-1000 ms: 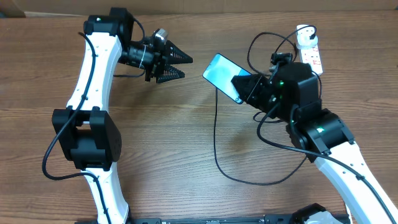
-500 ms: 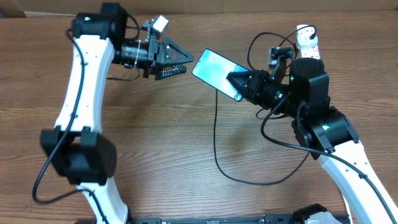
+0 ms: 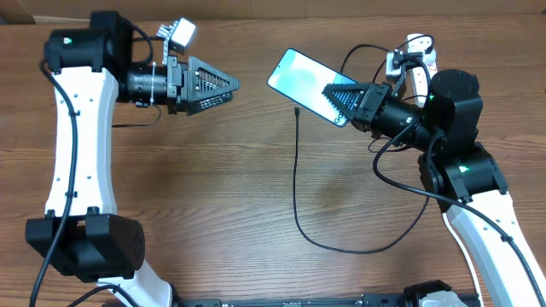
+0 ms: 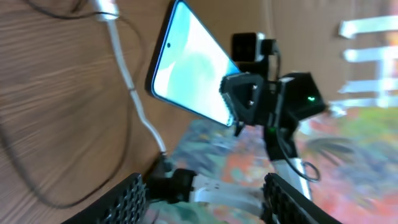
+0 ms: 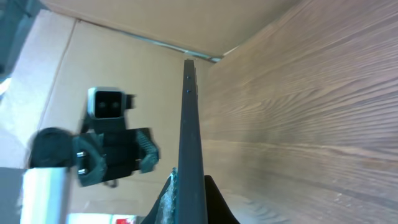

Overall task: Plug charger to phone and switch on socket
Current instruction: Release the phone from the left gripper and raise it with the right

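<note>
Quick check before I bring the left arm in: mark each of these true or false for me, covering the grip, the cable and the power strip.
1. The right gripper is shut on the phone. True.
2. The cable is plugged into the phone. False: its tip lies loose on the table, just below the phone.
3. The left gripper holds the cable. False: it is open and empty, left of the phone.
4. The phone's screen shows in the overhead view. True.
5. The power strip sits at the table's left edge. False: it lies at the far right, behind the right arm.
</note>
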Controlling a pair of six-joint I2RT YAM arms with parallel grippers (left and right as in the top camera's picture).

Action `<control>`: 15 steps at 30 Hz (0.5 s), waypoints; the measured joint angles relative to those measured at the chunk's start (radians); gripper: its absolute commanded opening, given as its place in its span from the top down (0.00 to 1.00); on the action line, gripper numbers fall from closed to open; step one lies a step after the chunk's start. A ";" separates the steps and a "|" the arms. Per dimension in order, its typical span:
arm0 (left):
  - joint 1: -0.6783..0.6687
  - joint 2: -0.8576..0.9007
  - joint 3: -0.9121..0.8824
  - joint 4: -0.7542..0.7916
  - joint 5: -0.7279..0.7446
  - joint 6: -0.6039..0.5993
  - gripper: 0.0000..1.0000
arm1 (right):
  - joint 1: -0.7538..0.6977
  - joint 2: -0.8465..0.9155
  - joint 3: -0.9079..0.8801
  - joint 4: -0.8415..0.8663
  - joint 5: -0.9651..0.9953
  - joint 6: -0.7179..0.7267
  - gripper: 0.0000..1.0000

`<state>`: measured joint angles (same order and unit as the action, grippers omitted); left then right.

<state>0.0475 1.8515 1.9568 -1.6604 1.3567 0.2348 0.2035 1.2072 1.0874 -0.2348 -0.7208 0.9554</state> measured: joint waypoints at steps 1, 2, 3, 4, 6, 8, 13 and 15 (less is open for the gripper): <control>0.000 0.000 -0.034 0.016 0.039 0.017 0.45 | 0.000 0.000 0.000 0.013 -0.004 0.012 0.96; -0.002 0.000 -0.067 0.031 0.071 0.032 0.45 | 0.000 0.002 0.000 0.033 -0.006 0.027 0.96; -0.002 0.000 -0.091 0.043 0.091 0.042 0.45 | 0.000 0.005 0.000 0.052 -0.008 0.043 0.96; -0.002 0.000 -0.120 0.051 0.114 0.060 0.45 | 0.000 0.011 0.000 0.076 -0.009 0.061 0.96; -0.002 0.000 -0.151 0.060 0.139 0.081 0.45 | 0.002 0.032 0.000 0.130 -0.009 0.095 0.96; -0.002 0.000 -0.172 0.070 0.157 0.095 0.45 | 0.008 0.063 0.000 0.182 -0.006 0.129 0.96; -0.002 0.000 -0.183 0.167 0.183 0.096 0.44 | 0.069 0.164 0.000 0.286 0.024 0.206 0.96; -0.002 0.000 -0.184 0.238 0.188 0.065 0.44 | 0.101 0.197 0.000 0.318 0.038 0.230 0.96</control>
<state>0.0456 1.8519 1.7729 -1.4227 1.5448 0.3000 0.3050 1.4040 1.0878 0.0830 -0.6827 1.1858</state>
